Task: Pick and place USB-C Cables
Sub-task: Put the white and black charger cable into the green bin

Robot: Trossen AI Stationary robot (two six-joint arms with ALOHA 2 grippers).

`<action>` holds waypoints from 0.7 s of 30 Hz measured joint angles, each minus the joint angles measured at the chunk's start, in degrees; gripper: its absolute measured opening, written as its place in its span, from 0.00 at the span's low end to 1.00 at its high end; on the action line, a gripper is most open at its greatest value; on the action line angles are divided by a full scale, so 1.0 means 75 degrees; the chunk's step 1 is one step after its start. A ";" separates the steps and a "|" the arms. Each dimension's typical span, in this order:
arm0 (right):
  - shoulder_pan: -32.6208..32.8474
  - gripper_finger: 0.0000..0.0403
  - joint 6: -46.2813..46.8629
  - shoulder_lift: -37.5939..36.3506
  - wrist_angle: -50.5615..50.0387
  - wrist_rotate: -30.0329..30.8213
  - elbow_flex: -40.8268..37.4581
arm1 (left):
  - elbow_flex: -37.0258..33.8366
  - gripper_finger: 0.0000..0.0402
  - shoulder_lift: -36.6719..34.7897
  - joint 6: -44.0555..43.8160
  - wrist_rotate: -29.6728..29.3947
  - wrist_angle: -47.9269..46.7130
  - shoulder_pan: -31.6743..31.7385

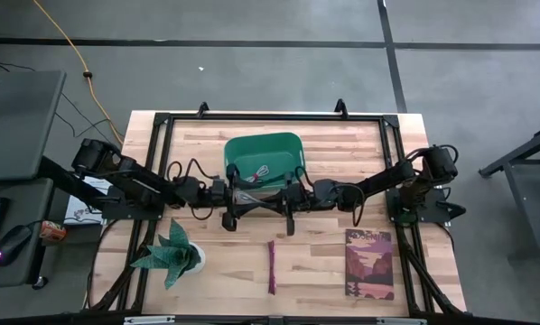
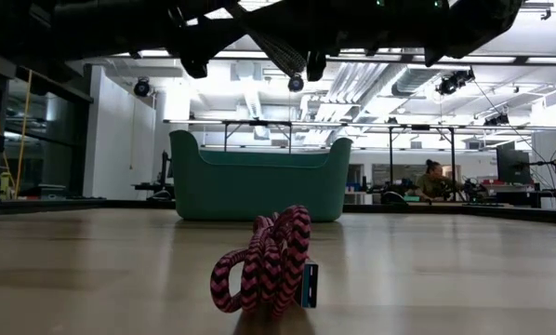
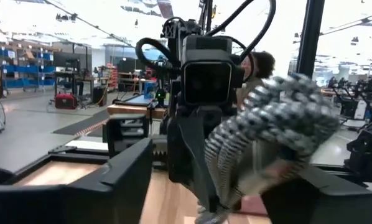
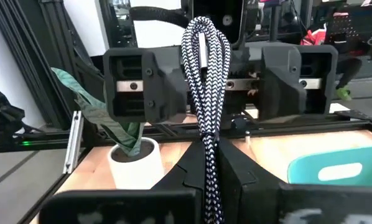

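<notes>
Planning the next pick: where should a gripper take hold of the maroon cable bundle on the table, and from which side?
Grip the maroon cable bundle at its middle from straight above, fingers closing across its narrow width: it lies flat, long and thin. The right gripper holds the grey cable inside the open left gripper.

Two arms, matte black throughout, built of boxy jointed segments with rounded motor housings at the shoulders; black cables loop loosely along each arm and arch above the wrists. Left gripper (image 4: 208, 84): a wide black carriage block with two rectangular finger mounts, each bearing a recessed slot and a small silver screw. Right gripper (image 3: 204, 93): a square black housing with a dark glossy face panel, thick cable loops above, and flat, tapered black fingers (image 3: 195, 158).
</notes>
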 joint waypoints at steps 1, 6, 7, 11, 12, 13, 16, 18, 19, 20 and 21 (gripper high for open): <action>0.0000 0.01 0.0000 0.0000 -0.0008 0.0016 0.0000 | -0.0001 0.56 0.0000 -0.0023 -0.0010 0.0004 0.0000; -0.0004 0.01 -0.0041 0.0000 0.0099 0.0077 0.0000 | 0.0000 0.36 0.0000 -0.0024 -0.0018 0.0053 -0.0004; -0.0004 0.01 -0.0058 0.0000 0.0108 0.0081 0.0000 | 0.0000 0.31 0.0000 -0.0032 -0.0013 0.0053 -0.0006; -0.0009 0.01 -0.0064 0.0000 0.0106 0.0137 0.0000 | 0.0000 0.10 0.0000 -0.0044 0.0007 0.0057 -0.0006; -0.0009 0.01 -0.0066 0.0000 0.0106 0.0133 -0.0003 | 0.0000 0.06 -0.0001 -0.0044 0.0009 0.0058 -0.0009; -0.0009 0.01 -0.0067 -0.0002 0.0104 0.0135 -0.0005 | 0.0000 0.03 -0.0003 -0.0049 0.0015 0.0058 -0.0009; -0.0009 0.02 -0.0063 -0.0006 0.0076 0.0130 -0.0006 | 0.0000 0.03 -0.0003 -0.0160 -0.0009 0.0047 0.0003; -0.0012 0.05 -0.0054 -0.0006 0.0056 0.0137 -0.0006 | 0.0000 0.02 -0.0003 -0.0244 -0.0028 0.0022 0.0026; -0.0012 0.07 -0.0047 -0.0006 0.0053 0.0173 -0.0006 | 0.0000 0.01 -0.0003 -0.0245 -0.0034 0.0014 0.0026; -0.0009 0.09 -0.0055 -0.0006 0.0048 0.0246 -0.0006 | 0.0000 0.01 -0.0003 -0.0244 -0.0053 0.0010 0.0027; -0.0009 0.10 -0.0058 -0.0008 0.0034 0.0313 -0.0006 | 0.0000 0.01 -0.0003 -0.0244 -0.0066 0.0004 0.0031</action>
